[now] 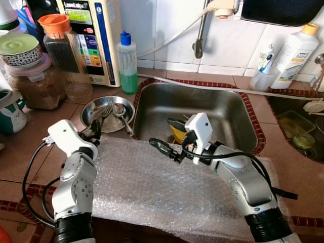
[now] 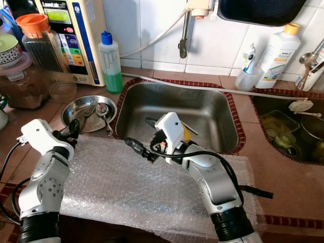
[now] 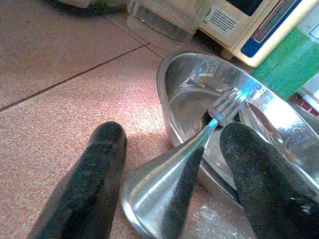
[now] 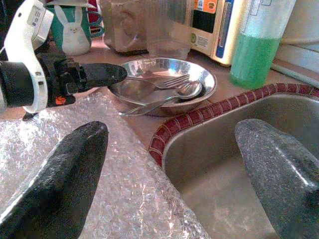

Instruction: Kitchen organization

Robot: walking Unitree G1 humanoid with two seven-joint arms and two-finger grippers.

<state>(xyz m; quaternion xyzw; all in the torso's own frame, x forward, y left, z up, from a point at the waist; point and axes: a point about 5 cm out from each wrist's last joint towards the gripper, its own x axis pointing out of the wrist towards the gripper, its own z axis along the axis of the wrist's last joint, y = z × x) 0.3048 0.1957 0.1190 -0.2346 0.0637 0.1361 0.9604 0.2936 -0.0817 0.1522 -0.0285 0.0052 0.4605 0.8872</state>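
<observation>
Fork (image 3: 199,149) handle sits between left gripper (image 1: 93,132) fingers at bowl (image 1: 96,109) rim, grip unclear; right gripper (image 1: 164,148) spread wide, extended over sink (image 1: 230,114) edge.

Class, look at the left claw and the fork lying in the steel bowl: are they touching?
Cannot tell. In the left wrist view the fork handle lies between the left claw fingers, but neither contact nor gap shows plainly.

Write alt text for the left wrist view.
The left claw has its two black fingers on either side of a fork handle. The fork's tines rest inside a shallow steel bowl on a reddish tiled counter, a green bottle behind.
</observation>
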